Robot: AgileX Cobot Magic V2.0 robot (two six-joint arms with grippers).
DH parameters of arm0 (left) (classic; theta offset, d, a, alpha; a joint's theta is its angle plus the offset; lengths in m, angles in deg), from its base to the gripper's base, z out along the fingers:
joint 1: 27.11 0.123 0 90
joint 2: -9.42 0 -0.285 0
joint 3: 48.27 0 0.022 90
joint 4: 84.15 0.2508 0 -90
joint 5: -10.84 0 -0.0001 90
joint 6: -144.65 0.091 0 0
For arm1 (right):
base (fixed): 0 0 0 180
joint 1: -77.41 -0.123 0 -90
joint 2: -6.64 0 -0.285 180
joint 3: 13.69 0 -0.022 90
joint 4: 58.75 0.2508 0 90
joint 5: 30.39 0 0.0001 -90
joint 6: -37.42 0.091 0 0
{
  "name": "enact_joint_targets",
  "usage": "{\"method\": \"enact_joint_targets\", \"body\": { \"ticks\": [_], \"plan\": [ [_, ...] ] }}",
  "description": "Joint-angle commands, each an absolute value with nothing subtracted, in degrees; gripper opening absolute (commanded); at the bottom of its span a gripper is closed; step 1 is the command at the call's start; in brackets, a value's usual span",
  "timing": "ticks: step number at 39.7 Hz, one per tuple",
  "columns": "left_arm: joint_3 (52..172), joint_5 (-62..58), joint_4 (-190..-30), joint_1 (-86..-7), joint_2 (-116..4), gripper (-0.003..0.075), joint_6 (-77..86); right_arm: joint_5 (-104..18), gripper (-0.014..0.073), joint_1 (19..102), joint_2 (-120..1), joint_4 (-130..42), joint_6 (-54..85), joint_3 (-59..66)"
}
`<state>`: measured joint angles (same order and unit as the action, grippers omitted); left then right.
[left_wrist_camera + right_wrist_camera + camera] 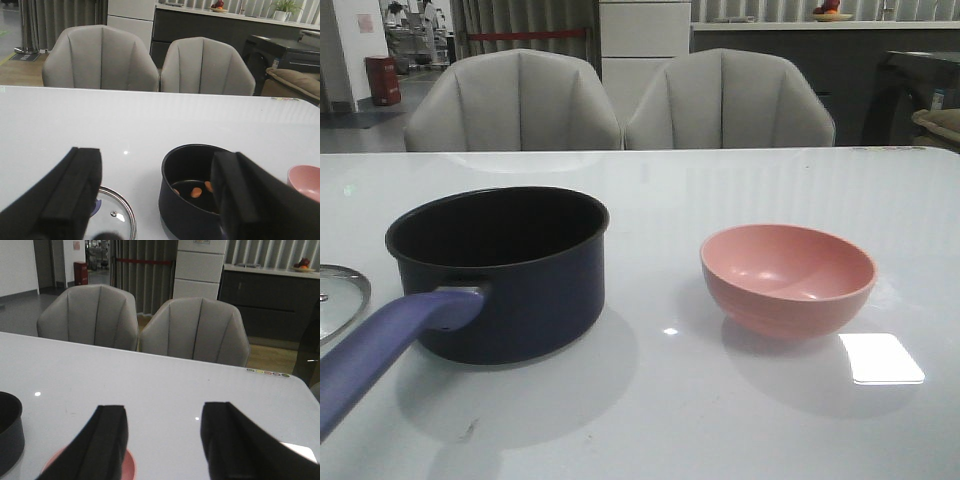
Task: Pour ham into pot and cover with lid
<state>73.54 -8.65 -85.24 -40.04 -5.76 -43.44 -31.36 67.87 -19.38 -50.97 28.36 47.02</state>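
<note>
The dark navy pot [510, 275] stands left of centre on the white table, its purple-blue handle [380, 350] pointing toward the near left. In the left wrist view the pot [192, 195] holds a few orange ham slices [196, 192] on its black bottom. The glass lid [338, 298] with its silver rim lies flat at the table's left edge, beside the pot; the lid [117, 220] also shows under the left gripper [157, 187], which is open and holds nothing. The right gripper [165, 432] is open and holds nothing, above the table near the pink bowl [131, 465].
The pink bowl [787, 278] sits right of centre, with nothing showing inside it. Two grey chairs [620, 100] stand behind the table's far edge. A bright window reflection [880, 358] lies on the table at the near right.
</note>
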Motion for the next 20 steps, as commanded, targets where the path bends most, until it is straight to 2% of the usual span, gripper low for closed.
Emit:
{"method": "enact_joint_targets", "body": {
  "ticks": [1, 3, 7, 12, 14, 20],
  "plan": [
    [75.1, -4.0, -85.5, -40.5, -6.3, 0.0502, -43.5, -26.6, 0.045, 68.2, -15.6, -50.9, 28.4, 49.8],
    [75.1, -4.0, -85.5, -40.5, -6.3, 0.0502, -43.5, -26.8, 0.0446, 68.2, -14.2, -50.9, 28.4, 51.6],
    [75.1, -4.0, -85.5, -40.5, -6.3, 0.0502, -43.5, -26.9, 0.037, 68.2, -13.1, -50.9, 28.4, 53.2],
    [75.1, -3.9, -85.5, -40.5, -6.3, 0.0502, -43.5, -28.5, 0.0168, 68.2, -13.1, -50.9, 28.4, 53.2],
    [75.1, -3.9, -85.5, -40.5, -6.3, 0.0502, -43.5, -29.3, 0.0121, 68.2, -13.1, -50.9, 28.4, 53.2],
    [75.1, -3.7, -85.5, -40.5, -6.3, 0.0503, -43.5, -29.9, 0.0137, 68.2, -13.1, -50.9, 28.4, 53.2]
  ]
}}
